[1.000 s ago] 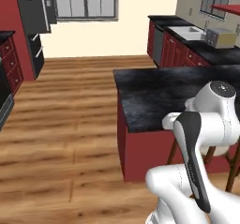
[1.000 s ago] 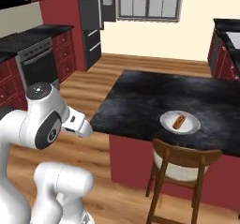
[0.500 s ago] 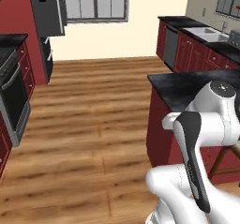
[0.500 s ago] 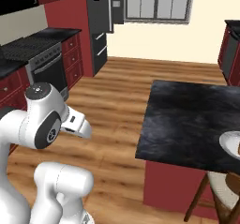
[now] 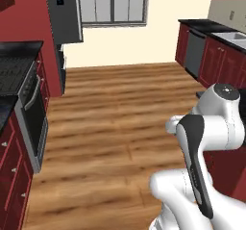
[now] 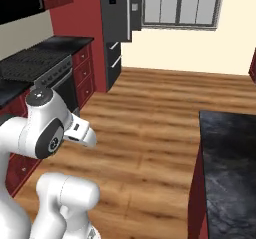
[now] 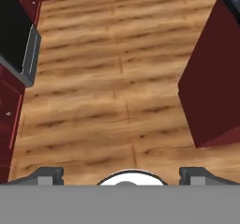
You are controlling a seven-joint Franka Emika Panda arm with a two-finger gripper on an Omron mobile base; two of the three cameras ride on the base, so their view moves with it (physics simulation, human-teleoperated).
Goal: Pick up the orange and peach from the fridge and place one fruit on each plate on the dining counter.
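The fridge (image 6: 120,18) is seen at the far end of the room, a tall dark grey unit with a long silver bar handle (image 6: 128,14), its upper doors open; in the left base view the fridge (image 5: 65,12) stands at the upper left. It is set between a dark red side panel (image 6: 75,13) and a window (image 6: 180,5) in the cream wall. Nearer than the fridge, along the same side, a black cooktop (image 6: 35,63) and an oven (image 6: 62,85) are fitted into red cabinets (image 6: 85,75).

The dining counter (image 6: 230,168), with its glossy black marbled top and dark red base, is found across the wooden floor (image 6: 150,128) from the fridge, well apart from it; its red base (image 7: 211,92) is also recorded in the hand view.

The gripper (image 7: 125,175) hangs above bare floor between the oven side and the counter base. Its two dark fingertips (image 7: 47,175) stand wide apart, so the jaws are open and nothing is held between them.

In the left base view a further run of red cabinets (image 5: 214,58) with a black top lies along the far right wall.
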